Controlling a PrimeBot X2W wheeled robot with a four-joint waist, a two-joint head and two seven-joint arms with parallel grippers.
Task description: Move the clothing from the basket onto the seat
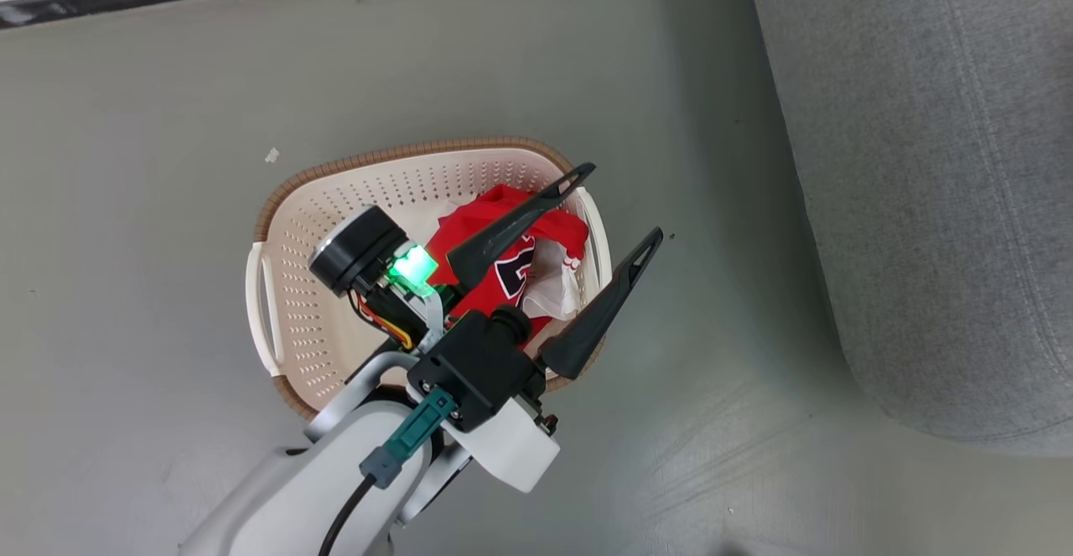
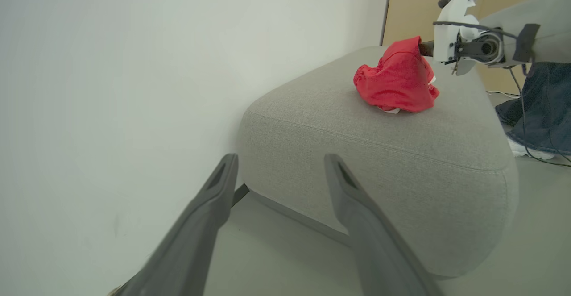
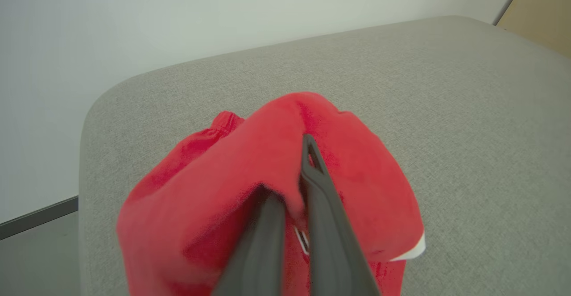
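Right wrist view: right gripper (image 3: 292, 171) clamps clothing (image 3: 223, 175), seemingly touching seat (image 3: 446, 108).

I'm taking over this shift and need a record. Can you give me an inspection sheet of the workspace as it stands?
Surface: grey floor; grey seat to the robot's right.
Job's things: basket on the floor, holding a red jersey and white cloth; one red garment bunched on the seat.
Clutter: small white scrap on the floor beyond the basket.
Grippers: left gripper open above the basket, holding nothing; right gripper shut on the red garment.
Cables: black cable with teal plug on the left arm; thin cables near the person.
Surroundings: white wall, wood-coloured panel, a person's jeans leg and white shoe beside the seat.
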